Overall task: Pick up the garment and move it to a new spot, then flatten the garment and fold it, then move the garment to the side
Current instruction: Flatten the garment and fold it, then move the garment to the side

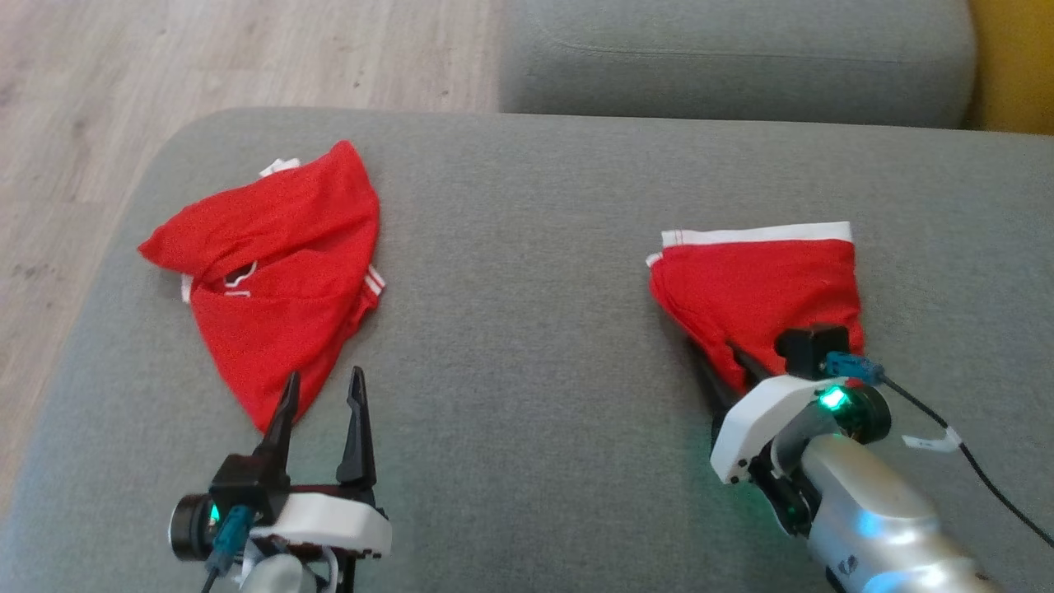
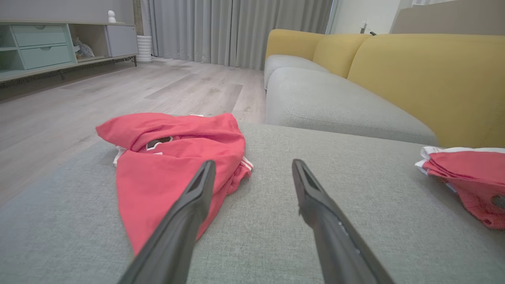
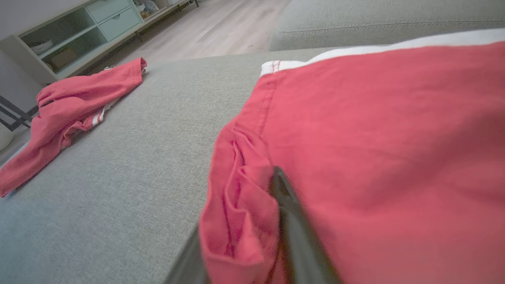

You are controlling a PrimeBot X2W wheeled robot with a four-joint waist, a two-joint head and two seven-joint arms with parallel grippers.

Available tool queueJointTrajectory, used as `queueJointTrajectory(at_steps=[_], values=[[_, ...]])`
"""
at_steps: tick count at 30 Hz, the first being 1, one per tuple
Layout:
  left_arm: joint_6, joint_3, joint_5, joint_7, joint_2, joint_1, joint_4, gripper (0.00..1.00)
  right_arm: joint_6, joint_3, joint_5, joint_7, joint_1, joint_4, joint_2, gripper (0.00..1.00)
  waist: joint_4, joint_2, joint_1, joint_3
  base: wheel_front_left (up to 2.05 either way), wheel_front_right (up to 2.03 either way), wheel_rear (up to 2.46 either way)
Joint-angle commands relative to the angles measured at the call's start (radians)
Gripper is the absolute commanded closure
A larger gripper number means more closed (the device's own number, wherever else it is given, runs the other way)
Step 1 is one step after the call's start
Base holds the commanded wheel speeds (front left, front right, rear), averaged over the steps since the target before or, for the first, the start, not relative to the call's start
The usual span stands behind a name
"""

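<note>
Two red items lie on the grey cushion (image 1: 535, 371): folded garment (image 1: 757, 288) at 3 o'clock, crumpled garment (image 1: 272, 280) at 10 o'clock. Right gripper (image 1: 720, 362) has the folded garment's cloth between its fingers; whether clamped, cannot tell. Left gripper (image 1: 324, 377) jaws wide apart, empty. Judged: side placement; next, release cleanly without disturbing the fold.

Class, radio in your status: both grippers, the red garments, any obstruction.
Left gripper open, by crumpled garment. Right gripper straddling a fold of folded garment, grip unclear. Both garments on grey cushion; no obstruction seen.
</note>
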Motion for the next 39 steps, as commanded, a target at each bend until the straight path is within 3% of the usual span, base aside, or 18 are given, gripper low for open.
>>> queueJointTrajectory(at_steps=[1,6,9,10,12,17,20,28,36,37,38,39], values=[[-0.001,0.032,-0.003,-0.005,0.011,-0.018,-0.03,0.0,0.007,0.018,0.01,-0.032,-0.027,-0.023,0.0,0.0,-0.018,0.0,0.0,-0.006,0.0,0.0,0.0],[-0.001,0.032,-0.008,-0.005,0.008,-0.01,-0.045,0.0,0.007,-0.036,0.005,-0.089,-0.041,-0.057,-0.033,0.0,-0.067,0.0,0.0,-0.028,0.0,0.0,0.0],[0.0,0.038,-0.01,-0.005,0.006,-0.007,-0.064,0.0,0.007,-0.167,-0.05,-0.091,-0.017,-0.151,-0.061,0.0,-0.092,0.0,0.0,-0.04,0.0,0.0,0.0],[0.0,0.038,-0.01,-0.005,0.006,-0.007,-0.064,0.0,0.007,-0.167,-0.05,-0.091,-0.017,-0.151,-0.061,0.0,-0.092,0.0,0.0,-0.04,0.0,0.0,0.0],[0.003,0.045,-0.011,-0.005,0.005,-0.005,-0.083,0.0,0.007,-0.276,-0.16,-0.091,0.019,-0.234,-0.079,0.0,-0.109,0.0,0.0,-0.044,0.0,0.0,0.0],[0.014,0.06,-0.005,-0.005,0.003,0.008,-0.112,0.0,0.007,-0.54,-0.391,-0.091,0.185,-0.471,0.014,0.0,-0.144,0.0,0.0,-0.051,0.0,0.0,0.0],[0.013,0.059,-0.001,-0.005,0.002,0.016,-0.124,0.0,0.007,-0.626,-0.48,-0.091,0.295,-0.597,0.07,0.0,-0.148,0.0,0.0,-0.055,0.0,0.0,0.0],[0.02,0.045,0.037,-0.005,0.0,0.056,-0.165,0.0,0.007,-0.676,-0.529,-0.091,0.487,-0.764,0.107,0.0,-0.148,0.0,0.0,-0.05,0.0,0.0,0.0],[0.028,0.028,0.051,-0.005,0.0,0.036,-0.189,0.0,0.007,-0.668,-0.55,-0.091,0.419,-0.755,0.107,0.0,-0.128,0.0,0.0,0.011,0.0,0.0,0.0],[0.028,0.023,0.057,-0.005,0.0,0.023,-0.19,0.0,0.007,-0.67,-0.551,-0.091,0.395,-0.742,0.107,0.17,-0.121,0.0,0.0,0.028,0.0,0.0,0.0],[0.027,0.018,0.062,-0.005,0.0,0.01,-0.191,0.0,0.007,-0.677,-0.551,-0.091,0.368,-0.73,0.107,0.73,-0.112,0.0,0.0,0.046,0.0,0.0,0.0],[0.026,0.013,0.067,-0.005,0.0,-0.004,-0.192,0.0,0.007,-0.681,-0.551,-0.091,0.339,-0.714,0.107,1.0,-0.103,0.0,0.0,0.066,0.0,0.0,0.0]])
